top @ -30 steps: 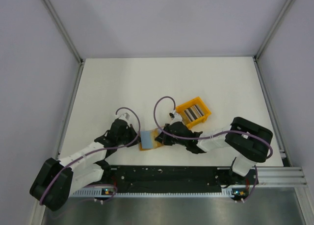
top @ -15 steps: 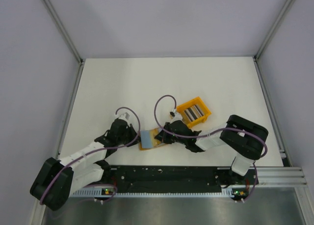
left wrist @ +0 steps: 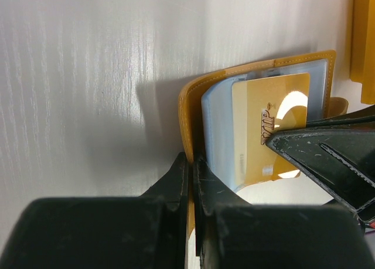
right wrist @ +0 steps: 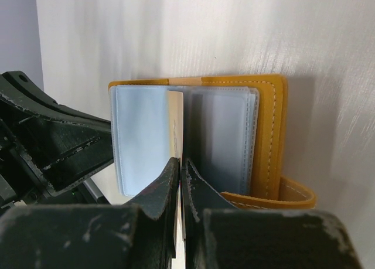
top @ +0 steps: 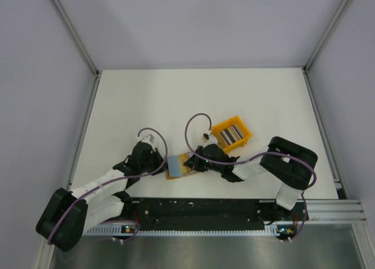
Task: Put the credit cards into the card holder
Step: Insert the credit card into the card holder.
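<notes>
White table [top: 176, 99] inside grey walls, both arms meeting near the front edge. Versus the top-view frames of the last second, the right arm's elbow sits a bit further left and its wrist is slightly closer to the card holder [top: 177, 166]; the holder itself and the left arm look unmoved. I read that as the card being fed in, so an insertion is under way, not finished. The right gripper [right wrist: 179, 163] has its jaws nearly closed, pinching a gold card [left wrist: 269, 105] edge-on. The card stands between the two stacks of clear blue-grey sleeves [right wrist: 140, 134], its far end already down among them near the spine; whether it is inside a pocket or only between pages, can't tell. The left gripper [left wrist: 192, 169] is clamped tight on the near edge of the holder's mustard cover, keeping it open and pinned. The holder lies open on the table directly between the two grippers, touching both via cover and card. The rest of the credit cards [top: 232, 134], a striped row, are in the orange bin [top: 225, 123] just beyond the right gripper, so most of the task remains. Likely risk: the card catching on a sleeve lip and buckling the page.
</notes>
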Controlling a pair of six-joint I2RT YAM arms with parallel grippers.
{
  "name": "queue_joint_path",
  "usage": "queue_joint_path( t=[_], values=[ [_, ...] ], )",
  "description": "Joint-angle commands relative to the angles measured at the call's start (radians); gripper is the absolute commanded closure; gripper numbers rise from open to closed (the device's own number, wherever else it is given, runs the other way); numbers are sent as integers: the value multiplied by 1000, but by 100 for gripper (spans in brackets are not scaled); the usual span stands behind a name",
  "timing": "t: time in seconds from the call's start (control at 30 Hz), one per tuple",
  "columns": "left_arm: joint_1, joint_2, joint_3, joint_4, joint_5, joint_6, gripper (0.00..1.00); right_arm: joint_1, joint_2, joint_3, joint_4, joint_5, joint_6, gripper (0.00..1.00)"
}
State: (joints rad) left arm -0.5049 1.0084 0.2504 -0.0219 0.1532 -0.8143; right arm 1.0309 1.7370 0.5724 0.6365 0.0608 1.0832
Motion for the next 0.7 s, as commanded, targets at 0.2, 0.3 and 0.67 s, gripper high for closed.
queue_joint_path(
  t=[0.2, 0.3, 0.67],
  values=[
    [-1, 16, -14, -6, -21, 1, 100, 55, 32, 17, -109, -56, 6, 100],
    [0, 16, -16, -3, -21, 0, 100, 60, 32, 33, -149, -58, -11, 100],
    [-1, 13, -16, -4, -20, 3, 100, 57, -79, 204, -552, 181, -186, 58]
  ],
)
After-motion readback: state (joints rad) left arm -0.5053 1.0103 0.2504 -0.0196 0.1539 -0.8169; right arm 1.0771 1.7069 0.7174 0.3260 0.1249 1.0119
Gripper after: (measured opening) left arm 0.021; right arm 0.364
